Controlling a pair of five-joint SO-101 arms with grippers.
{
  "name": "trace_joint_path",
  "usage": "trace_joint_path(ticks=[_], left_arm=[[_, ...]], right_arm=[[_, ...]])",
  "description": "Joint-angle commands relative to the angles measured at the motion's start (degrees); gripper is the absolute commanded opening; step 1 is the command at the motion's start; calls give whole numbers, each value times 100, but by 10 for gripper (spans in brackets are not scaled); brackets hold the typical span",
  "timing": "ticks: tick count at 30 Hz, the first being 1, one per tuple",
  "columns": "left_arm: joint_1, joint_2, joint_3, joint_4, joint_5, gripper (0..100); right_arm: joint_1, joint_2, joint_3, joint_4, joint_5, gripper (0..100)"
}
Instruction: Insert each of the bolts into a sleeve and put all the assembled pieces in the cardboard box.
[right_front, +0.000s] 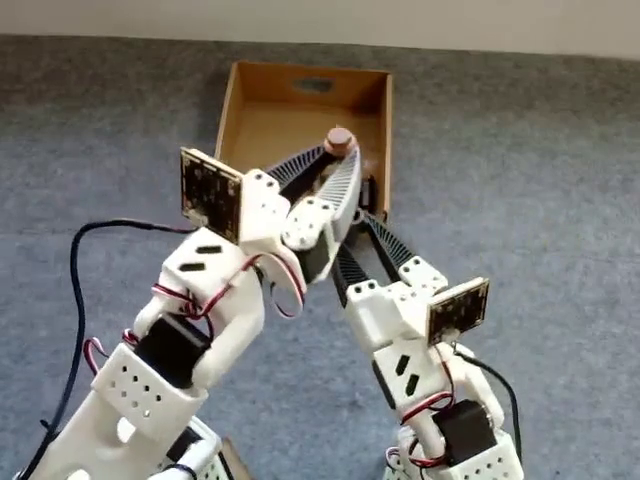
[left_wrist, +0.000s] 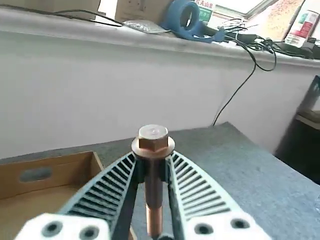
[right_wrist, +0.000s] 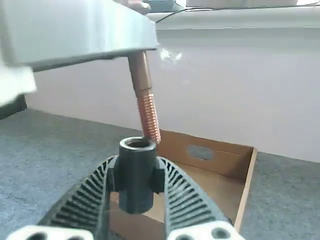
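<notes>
A: Looking at the high view: left tool (right_front: 335, 162) clenched on the bolt (right_front: 340, 140), head up, over the cardboard box (right_front: 300, 70) at the far edge of the worktop (right_front: 520, 150). Right tool (right_front: 352, 232) just beneath.

B: And from the left wrist?

A: Bolt upright, gripped on the shank just under the flange, between the fingers (left_wrist: 110, 185).

B: Right wrist?

A: Right tool grasping the sleeve (right_wrist: 136, 175), bore up, above the box's near wall. Threaded tip at the bore's rim, seemingly off-centre and leaning; touching or not, cannot tell.

B: So, how to seat it well?

A: Centre the tip over the bore, square the shank to it, then lower slowly. Keep both grips firm and avoid side force.
</notes>
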Motion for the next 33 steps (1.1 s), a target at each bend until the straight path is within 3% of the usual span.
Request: trace_joint_path(ticks=[1, 14, 25, 33], left_arm=[[75, -145, -101, -158, 18, 7], [66, -154, -848, 492, 18, 7], [136, -154, -778, 1213, 18, 7], [136, -154, -778, 1231, 44, 7]], right_arm=[[-31, -75, -31, -4, 62, 7], [-31, -75, -31, 13, 62, 7], [-31, -75, -31, 13, 62, 7], [-31, -75, -31, 13, 62, 7]])
